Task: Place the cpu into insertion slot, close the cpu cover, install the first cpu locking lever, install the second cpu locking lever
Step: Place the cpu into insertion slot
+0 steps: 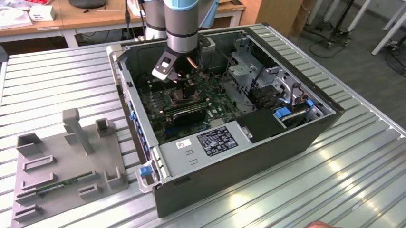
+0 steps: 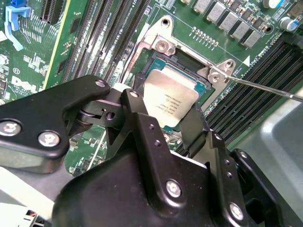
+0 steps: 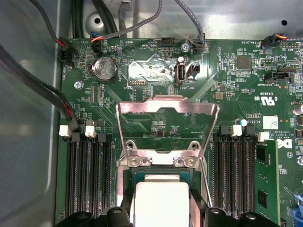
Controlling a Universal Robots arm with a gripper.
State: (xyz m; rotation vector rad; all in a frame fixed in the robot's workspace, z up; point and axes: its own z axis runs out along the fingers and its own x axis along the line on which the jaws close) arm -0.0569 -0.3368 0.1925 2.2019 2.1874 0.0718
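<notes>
Between the fingers, cpu face-up, flat

Small print sits on the cpu top and the motherboard (none clearly legible).

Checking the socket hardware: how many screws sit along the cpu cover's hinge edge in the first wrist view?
2. Side by side at the raised cpu cover's hinge: one screw, another. The tool, gripping the cpu, may hide more.

The cpu lies over the insertion slot in the middle of the board. Memory slots flank it on both sides. The cpu cover stands open from the slot's hinged edge.
</notes>
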